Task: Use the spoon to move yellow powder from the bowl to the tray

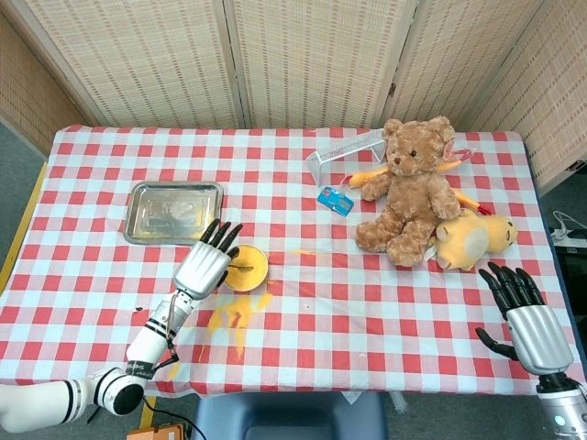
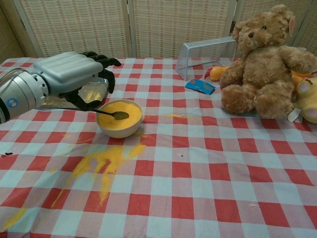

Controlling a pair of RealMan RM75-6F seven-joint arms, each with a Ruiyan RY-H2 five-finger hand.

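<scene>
left robot hand (image 2: 74,74): silver shell, black fingers | right robot hand (image 1: 527,321): apparently alike

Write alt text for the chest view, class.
The left hand holds a spoon over a bowl of yellow powder on a checked table. Spilled powder lies in front; a teddy bear sits at right.

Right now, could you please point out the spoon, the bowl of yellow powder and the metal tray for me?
spoon (image 2: 120,115): chest view, on its scoop, over the powder.
bowl (image 2: 119,130): chest view, on its outer front wall.
tray (image 1: 172,212): head view, on its bare flat bottom.
</scene>
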